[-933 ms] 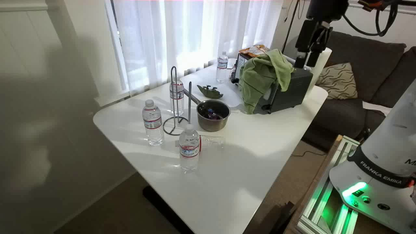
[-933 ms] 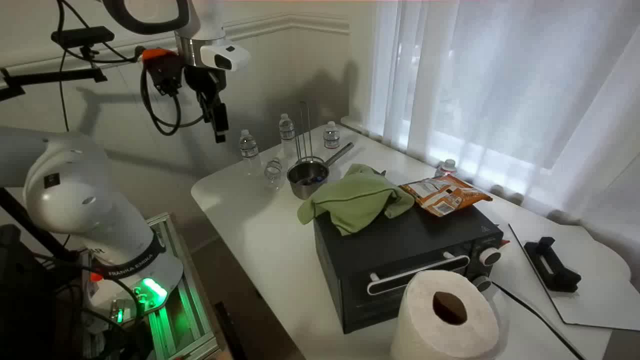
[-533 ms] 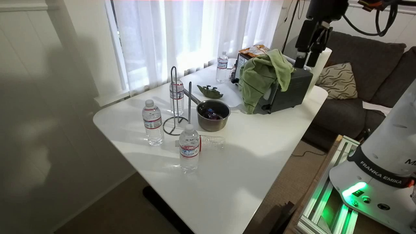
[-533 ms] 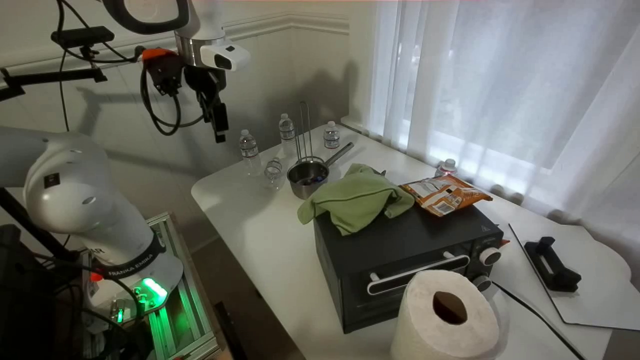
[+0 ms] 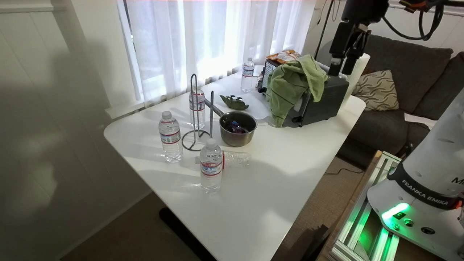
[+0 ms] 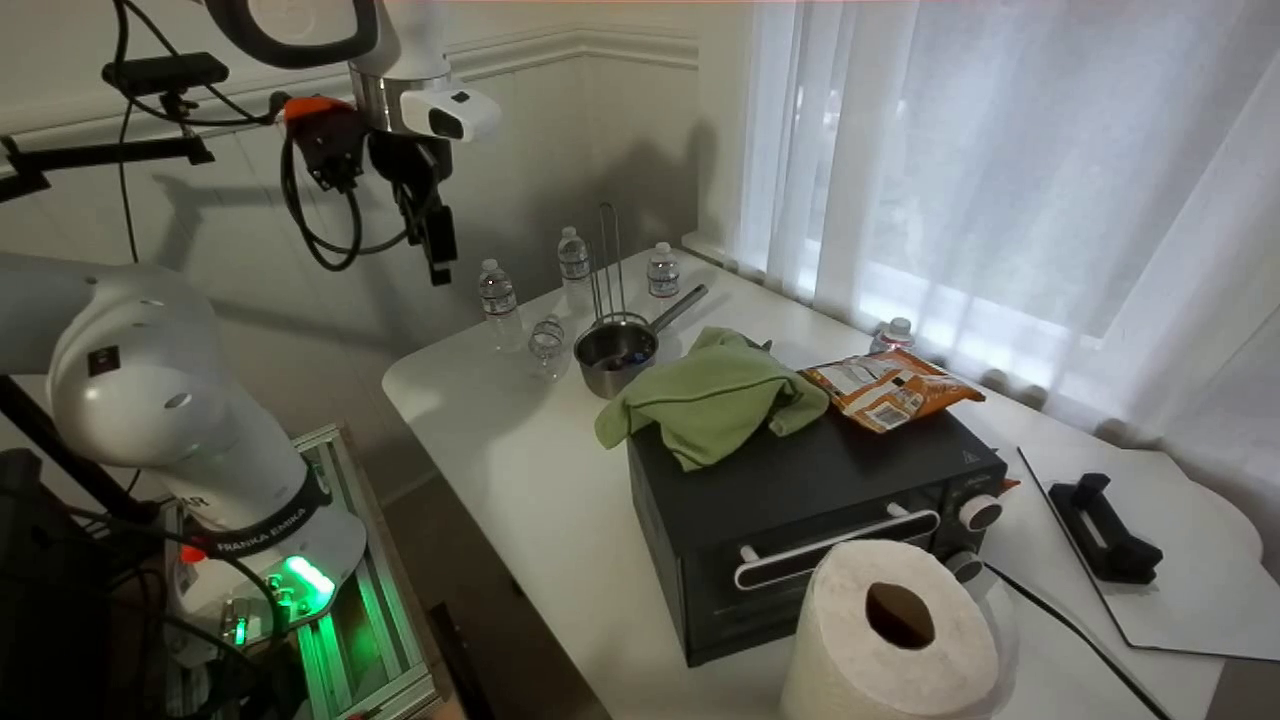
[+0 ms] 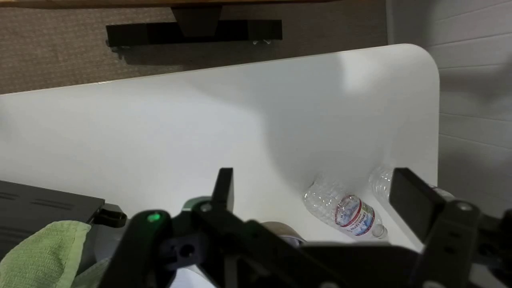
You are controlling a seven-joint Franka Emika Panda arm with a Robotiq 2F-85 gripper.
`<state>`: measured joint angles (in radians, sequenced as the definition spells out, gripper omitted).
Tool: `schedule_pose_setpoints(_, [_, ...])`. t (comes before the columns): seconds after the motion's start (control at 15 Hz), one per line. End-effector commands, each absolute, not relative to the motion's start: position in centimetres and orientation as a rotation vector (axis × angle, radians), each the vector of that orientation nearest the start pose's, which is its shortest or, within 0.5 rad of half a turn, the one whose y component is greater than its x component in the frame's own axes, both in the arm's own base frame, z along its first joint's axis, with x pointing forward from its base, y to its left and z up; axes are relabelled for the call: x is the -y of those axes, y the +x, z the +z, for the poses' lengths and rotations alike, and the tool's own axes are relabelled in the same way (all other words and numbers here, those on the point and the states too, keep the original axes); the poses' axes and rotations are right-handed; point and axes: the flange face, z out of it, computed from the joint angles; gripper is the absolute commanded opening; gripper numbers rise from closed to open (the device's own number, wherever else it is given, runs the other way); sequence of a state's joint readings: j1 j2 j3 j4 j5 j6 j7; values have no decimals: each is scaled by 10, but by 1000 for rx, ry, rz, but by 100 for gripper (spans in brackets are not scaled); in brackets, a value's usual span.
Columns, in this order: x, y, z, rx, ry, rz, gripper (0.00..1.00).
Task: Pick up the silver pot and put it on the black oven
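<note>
Pot (image 7: 281, 229) mostly hidden, wrist view.

My white Panda arm (image 6: 165, 375) rises from its base (image 5: 431, 217), where a green light (image 5: 396, 211) glows, and my wrist (image 6: 382, 100) is up high. Below it my Robotiq gripper (image 7: 314, 190) hangs tips-down in both exterior views; in the wrist view its two black fingers (image 7: 414, 200) stand well apart, facing each other.

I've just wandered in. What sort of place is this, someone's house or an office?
Probably a home's living room, though an office lounge might look similar. A patterned cushion rests on a dark sofa, and sheer white curtains hang nearby.
</note>
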<state>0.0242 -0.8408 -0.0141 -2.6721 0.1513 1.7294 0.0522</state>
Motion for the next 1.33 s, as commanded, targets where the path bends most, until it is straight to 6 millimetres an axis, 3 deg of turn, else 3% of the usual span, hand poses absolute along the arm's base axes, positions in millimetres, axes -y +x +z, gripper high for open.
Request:
schedule_pose_setpoints(0.0, [-17,289,472,-102,-2981,161,100])
schedule_pose_setpoints(0.33, [-69,312,452,7,-3061,216,100])
schedule_pose_setpoints(0.53, [-92,338,439,62,-3118,145,100])
schedule_pose_setpoints(0.87, [-96,389,411,83,-3139,36,100])
schedule_pose_setpoints(1.27, [-121,448,355,193,-3179,-60,100])
